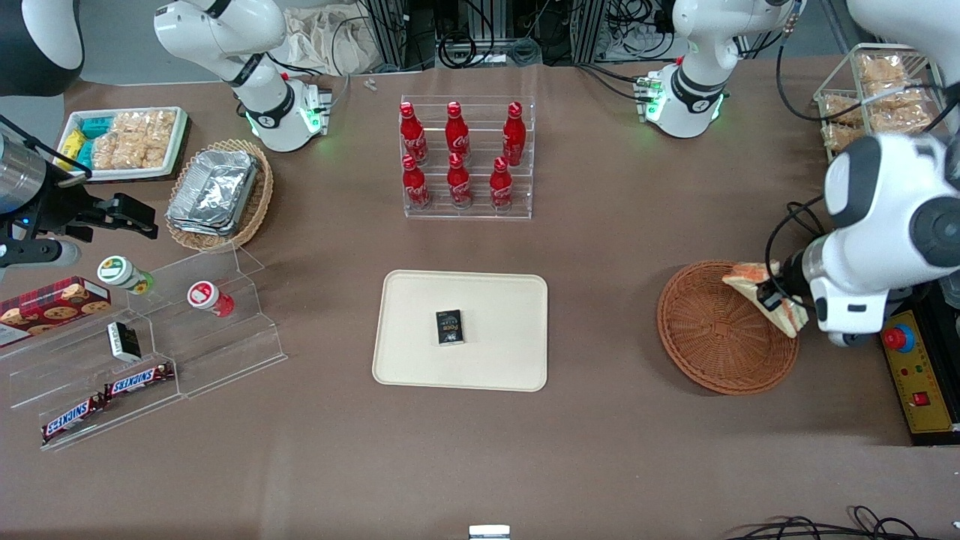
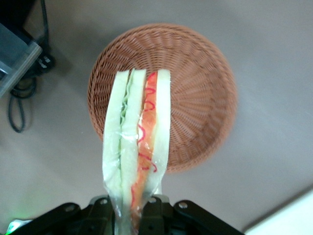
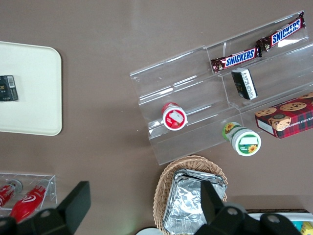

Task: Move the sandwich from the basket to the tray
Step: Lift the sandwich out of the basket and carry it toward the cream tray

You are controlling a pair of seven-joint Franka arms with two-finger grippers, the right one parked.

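My left gripper point(image 1: 772, 296) is shut on the sandwich point(image 1: 754, 277) and holds it in the air above the edge of the reddish-brown wicker basket point(image 1: 712, 334) toward the working arm's end of the table. In the left wrist view the wrapped sandwich point(image 2: 139, 142) hangs between the fingers point(image 2: 154, 210), its orange-red and green filling showing, with the empty basket point(image 2: 195, 93) below it. The cream tray point(image 1: 495, 300) lies at the table's middle, well apart from the gripper, and shows in the right wrist view point(image 3: 29, 88) too.
A small black box point(image 1: 449, 327) lies on the tray. A clear rack of red bottles point(image 1: 465, 157) stands farther from the camera than the tray. A yellow control box point(image 1: 919, 375) sits beside the basket. Tiered clear stands with snacks point(image 1: 142, 337) and a tan basket of foil trays point(image 1: 217, 191) lie toward the parked arm's end.
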